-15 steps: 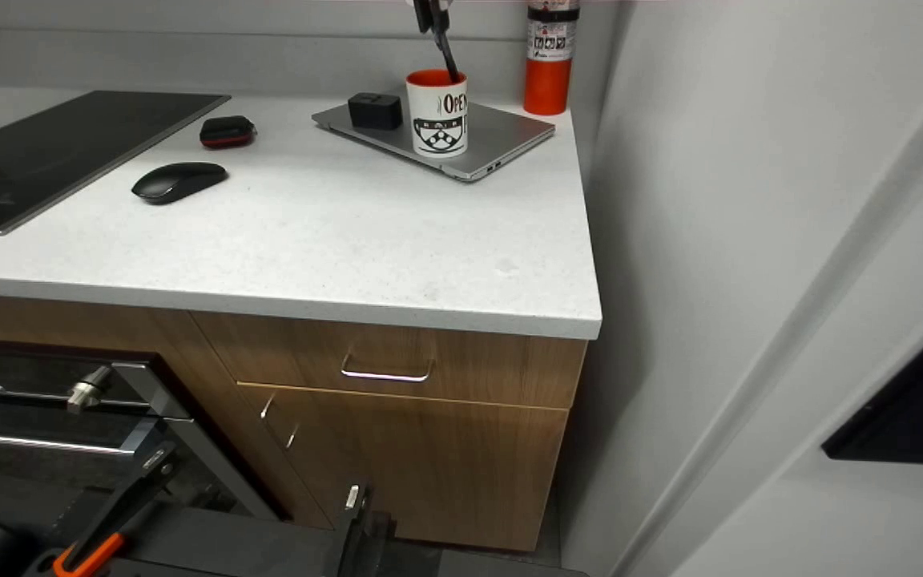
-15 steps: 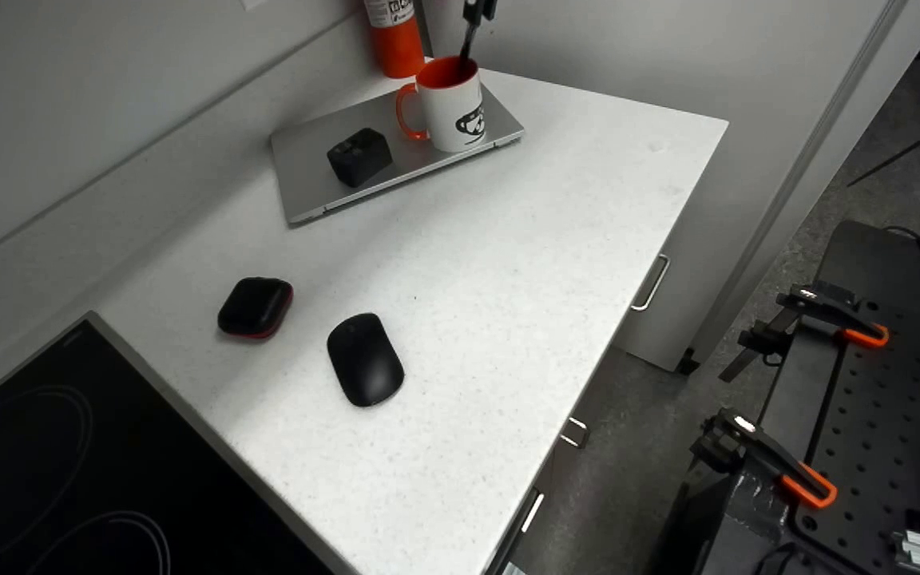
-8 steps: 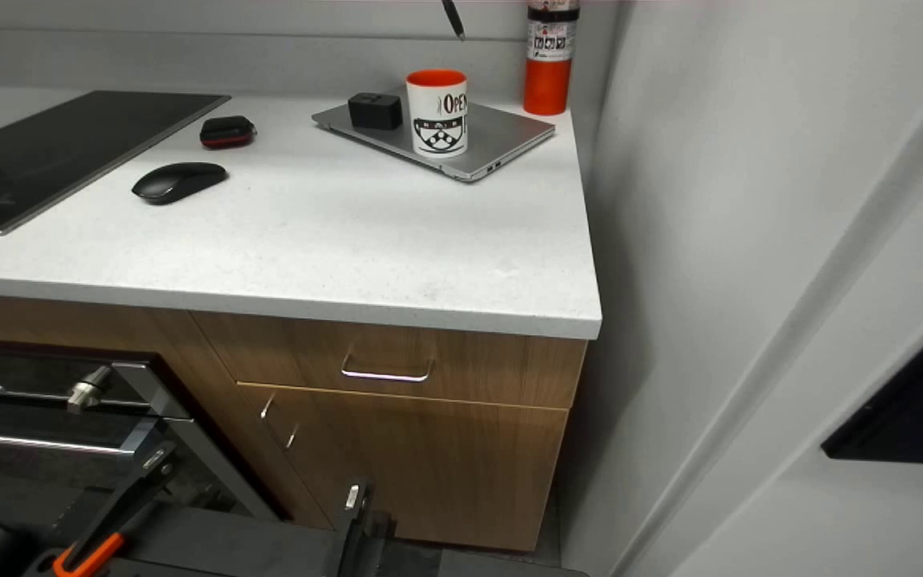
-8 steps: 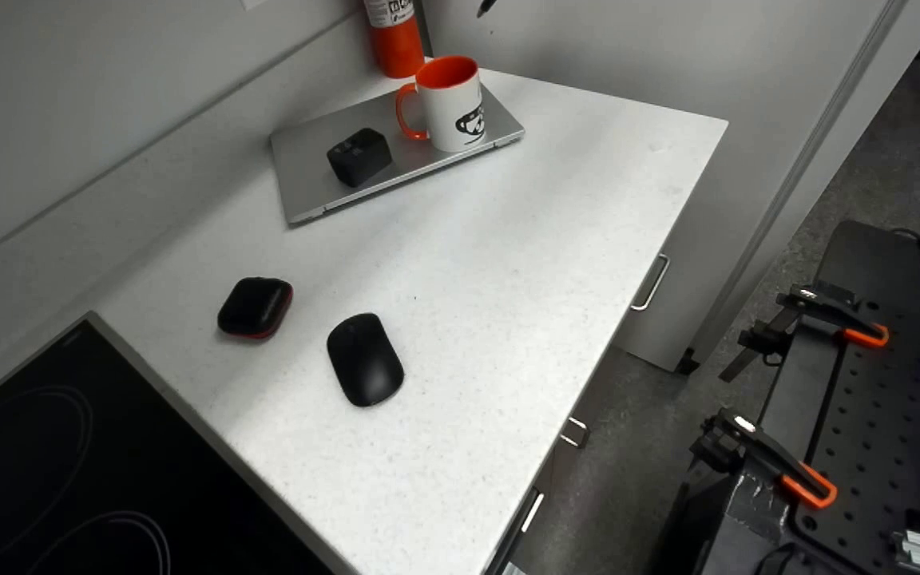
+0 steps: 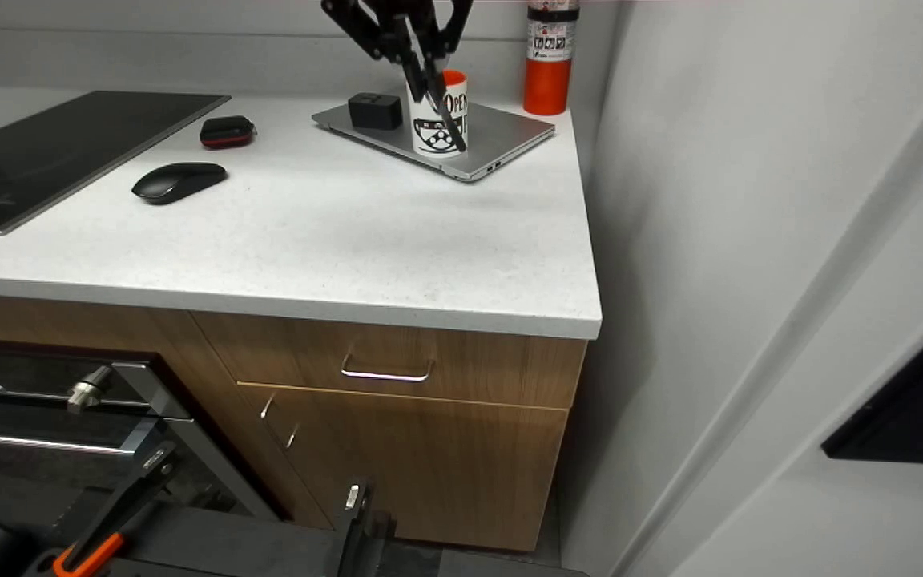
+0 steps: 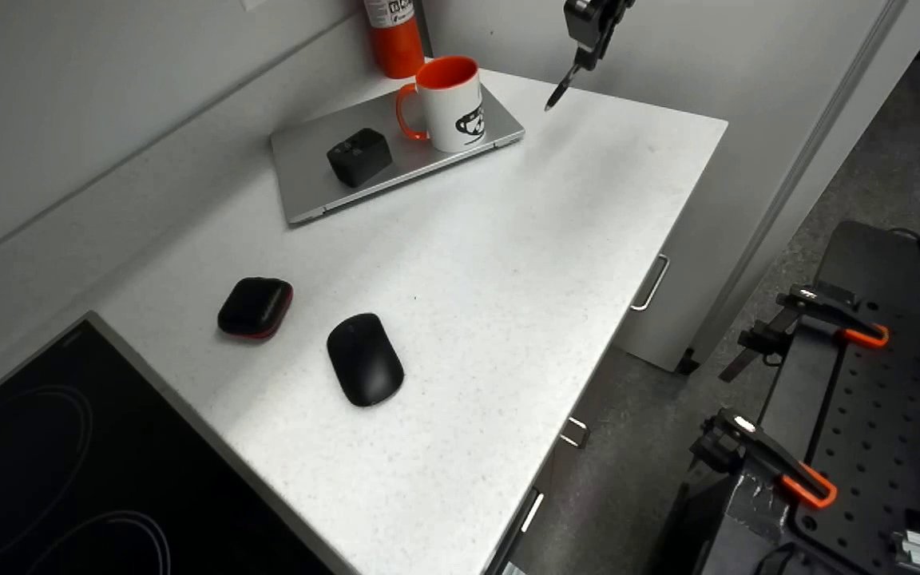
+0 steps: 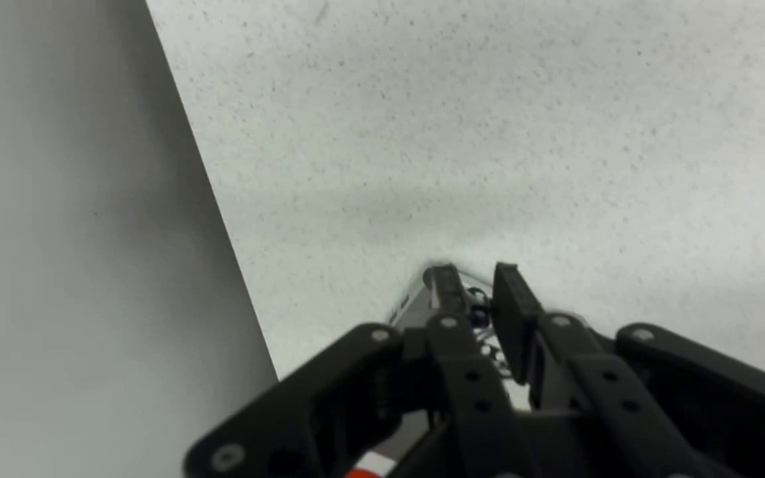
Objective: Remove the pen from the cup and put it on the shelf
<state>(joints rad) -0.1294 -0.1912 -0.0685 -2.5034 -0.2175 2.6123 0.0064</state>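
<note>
My gripper [image 5: 427, 80] is shut on the pen [image 5: 452, 128], a thin dark stick held tilted with its tip down. In an exterior view the gripper [image 6: 588, 56] and pen [image 6: 562, 88] are to the right of the cup [image 6: 448, 112], apart from it, over the shelf [image 6: 500, 239]. The pen tip appears above the surface. The cup [image 5: 429, 138], white with a red-orange inside, stands upright, partly hidden behind the gripper and pen. In the wrist view the fingers [image 7: 472, 285] close around the pen's dark end [image 7: 480, 318]. The shelf [image 7: 455, 133] lies below.
The cup stands on a grey laptop [image 5: 501, 136] beside a black block [image 5: 375, 110]. A red cylinder [image 5: 546, 84] stands behind. A black mouse [image 6: 364, 359], a small black case [image 6: 255, 307] and a dark cooktop [image 6: 45, 479] are further along the counter. A wall [image 5: 710, 200] borders the counter.
One second ago the pen's lower end was inside the cup. It rose out of the cup, then moved away from it and down, over the counter. The cup has not moved.
</note>
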